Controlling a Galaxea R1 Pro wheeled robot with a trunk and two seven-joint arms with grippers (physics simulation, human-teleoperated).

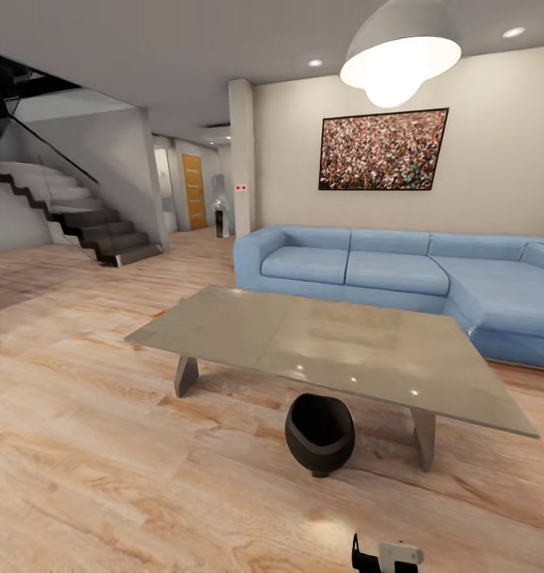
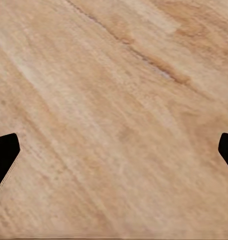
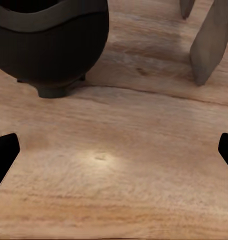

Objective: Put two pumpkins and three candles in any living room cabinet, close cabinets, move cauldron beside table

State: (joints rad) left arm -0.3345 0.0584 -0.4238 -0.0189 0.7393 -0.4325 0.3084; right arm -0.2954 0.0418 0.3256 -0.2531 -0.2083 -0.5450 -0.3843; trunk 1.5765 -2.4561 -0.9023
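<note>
- Head view: the cauldron (image 1: 320, 434) is seen standing upright on the wooden floor (image 1: 105, 469), just beside the near edge of the low grey table (image 1: 336, 346), near one of its slanted legs (image 1: 422, 438).
- The right pincer (image 3: 114, 150) is held spread and empty, low over the floor; the cauldron (image 3: 49, 45) sits ahead of its tips and apart from them, with the table leg (image 3: 210, 45) ahead on the other side.
- The left pincer (image 2: 114, 155) is likewise spread wide, with nothing between its tips but bare boards.
- The cauldron is judged to be already next to the table, so a further push is probably not needed; if a nudge is wanted, it is best given low on the round body, slowly, so the pot is not tipped on its small foot.
- The table leg should be kept clear of the right pincer during any approach.
- No pumpkins, candles or cabinet are in sight here; the blue sofa (image 1: 399, 270) and the stairs (image 1: 89, 223) are seen beyond the table, so a turn of the base is likely called for to check the cabinet.
</note>
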